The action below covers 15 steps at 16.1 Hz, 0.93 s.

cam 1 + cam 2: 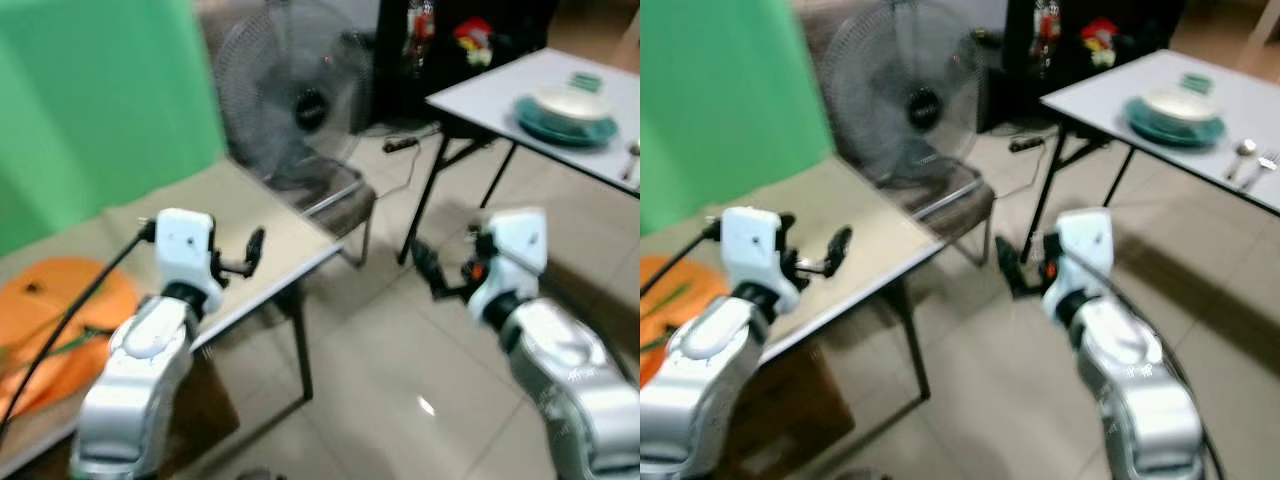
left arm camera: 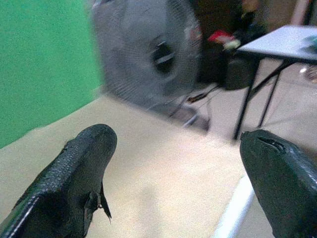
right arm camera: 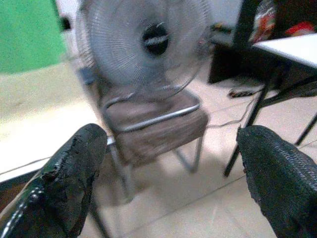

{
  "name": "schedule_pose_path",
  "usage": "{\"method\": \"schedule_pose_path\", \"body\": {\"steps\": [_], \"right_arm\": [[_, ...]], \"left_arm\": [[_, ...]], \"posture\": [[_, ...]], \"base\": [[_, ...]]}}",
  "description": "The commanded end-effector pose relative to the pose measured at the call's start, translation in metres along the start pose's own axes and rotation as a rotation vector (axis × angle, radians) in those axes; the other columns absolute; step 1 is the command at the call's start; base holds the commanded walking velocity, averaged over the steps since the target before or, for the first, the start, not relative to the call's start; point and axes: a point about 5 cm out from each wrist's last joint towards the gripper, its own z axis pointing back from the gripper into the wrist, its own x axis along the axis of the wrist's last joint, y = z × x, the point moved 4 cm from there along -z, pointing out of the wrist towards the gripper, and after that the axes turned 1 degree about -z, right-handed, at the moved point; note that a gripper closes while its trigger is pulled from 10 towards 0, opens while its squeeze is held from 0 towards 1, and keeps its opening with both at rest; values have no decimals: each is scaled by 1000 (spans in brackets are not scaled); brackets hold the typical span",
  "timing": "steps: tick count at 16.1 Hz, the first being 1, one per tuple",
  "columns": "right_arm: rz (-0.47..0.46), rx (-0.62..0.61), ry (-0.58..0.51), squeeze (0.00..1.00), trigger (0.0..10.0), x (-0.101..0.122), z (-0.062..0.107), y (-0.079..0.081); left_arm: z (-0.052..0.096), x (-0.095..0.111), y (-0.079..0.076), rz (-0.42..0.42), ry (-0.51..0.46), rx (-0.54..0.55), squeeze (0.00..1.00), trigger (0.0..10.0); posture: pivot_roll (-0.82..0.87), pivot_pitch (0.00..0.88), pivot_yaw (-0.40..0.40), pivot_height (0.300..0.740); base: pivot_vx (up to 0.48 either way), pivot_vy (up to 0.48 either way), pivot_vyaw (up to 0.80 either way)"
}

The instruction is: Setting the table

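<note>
A white table (image 1: pixel 480 95) stands at the far right. On it sits a teal plate (image 1: pixel 565 127) with a white bowl (image 1: pixel 570 102) on top, a small teal cup (image 1: pixel 585 80) behind, and a spoon (image 1: pixel 1240 150) and fork (image 1: pixel 1262 160) beside it. My left gripper (image 1: pixel 245 255) hovers open and empty over the beige table (image 1: pixel 250 210) near its corner. My right gripper (image 1: pixel 430 272) is open and empty above the tiled floor, between the two tables. Both wrist views show the black fingers (image 2: pixel 84 168) (image 3: pixel 277 178) spread wide apart.
An orange mat-like thing (image 1: pixel 50 300) lies on the beige table at my left. A big grey fan (image 1: pixel 290 90) stands on a brown chair (image 1: pixel 340 195) ahead. A green screen (image 1: pixel 90 100) backs the left side. A cable and plug (image 1: pixel 400 145) lie on the floor.
</note>
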Motion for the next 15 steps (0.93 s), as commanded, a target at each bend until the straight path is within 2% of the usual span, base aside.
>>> {"method": "schedule_pose_path", "body": {"steps": [1, 3, 5, 7, 15], "right_arm": [[16, 15, -30, 0, 10000, 7, -1, 3], [14, 28, -24, 0, 10000, 4, -4, 3], [15, 65, -30, 0, 10000, 3, -9, 8], [15, 78, -45, 0, 10000, 7, -15, 11], [4, 76, -66, 0, 10000, 9, -19, 4]], "left_arm": [[2, 3, 2, 3, -5, 6, 0, 10000], [4, 4, 3, -11, -3, 11, 0, 10000], [4, 12, 4, -40, -32, 20, 0, 10000], [2, 18, 8, -49, -49, 43, 0, 10000], [-3, 22, 5, -50, -63, 31, 0, 10000]], "posture": [[121, 0, 14, 740], [141, 0, 5, 740], [153, 0, 2, 740], [156, 0, 2, 740], [151, 0, 13, 740]], "base": [[0, 319, 800], [0, 317, 800], [0, 0, 800], [0, -480, 800], [0, -480, 800]]}}
